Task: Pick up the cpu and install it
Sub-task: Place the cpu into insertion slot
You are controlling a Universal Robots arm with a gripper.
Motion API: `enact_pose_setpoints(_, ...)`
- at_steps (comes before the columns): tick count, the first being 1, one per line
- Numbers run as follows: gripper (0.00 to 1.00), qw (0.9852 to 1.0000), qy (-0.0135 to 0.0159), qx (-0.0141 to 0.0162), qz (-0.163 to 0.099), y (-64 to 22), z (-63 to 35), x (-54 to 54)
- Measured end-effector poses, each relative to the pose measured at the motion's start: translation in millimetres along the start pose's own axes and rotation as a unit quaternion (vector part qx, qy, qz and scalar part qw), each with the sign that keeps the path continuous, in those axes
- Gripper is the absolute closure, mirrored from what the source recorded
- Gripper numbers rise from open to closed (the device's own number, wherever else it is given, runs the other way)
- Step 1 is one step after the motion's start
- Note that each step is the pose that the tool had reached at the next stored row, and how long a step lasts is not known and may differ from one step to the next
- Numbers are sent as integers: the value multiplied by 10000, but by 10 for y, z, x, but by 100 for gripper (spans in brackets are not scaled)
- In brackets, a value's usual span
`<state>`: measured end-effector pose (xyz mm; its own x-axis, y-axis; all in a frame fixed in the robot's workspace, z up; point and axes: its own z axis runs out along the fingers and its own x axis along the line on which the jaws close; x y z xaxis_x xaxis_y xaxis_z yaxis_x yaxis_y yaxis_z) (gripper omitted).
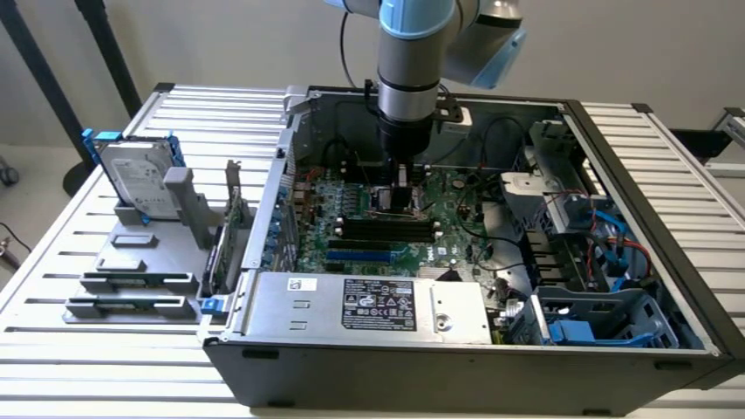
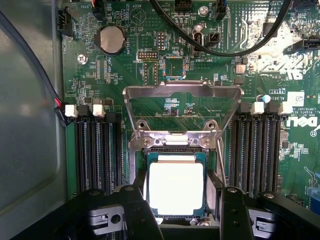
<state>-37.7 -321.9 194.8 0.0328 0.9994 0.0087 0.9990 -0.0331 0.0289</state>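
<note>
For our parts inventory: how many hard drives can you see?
1: the hard drive stands upright in the rack at the exterior view's left, outside the case. Others may hide inside it.

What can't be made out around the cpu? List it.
- Markings on the cpu: in the wrist view, glare whitens its top.
- Whether the cpu is seated in the socket: in the wrist view, the gripper covers one of its edges.
- The socket in the exterior view: the gripper stands in front of it.
</note>
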Motion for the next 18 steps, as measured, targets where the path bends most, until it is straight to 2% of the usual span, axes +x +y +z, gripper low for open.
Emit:
enact_pose_setpoints(6,44,10000,1,-4,0,1,6,2)
enact_pose_setpoints(7,38,10000,-1,-2,0,1,4,1)
enact_pose_setpoints(11,38,10000,-5,0,0,0,-6,0)
enact_pose_setpoints(18,38,10000,-4,1,0,3,-131,1)
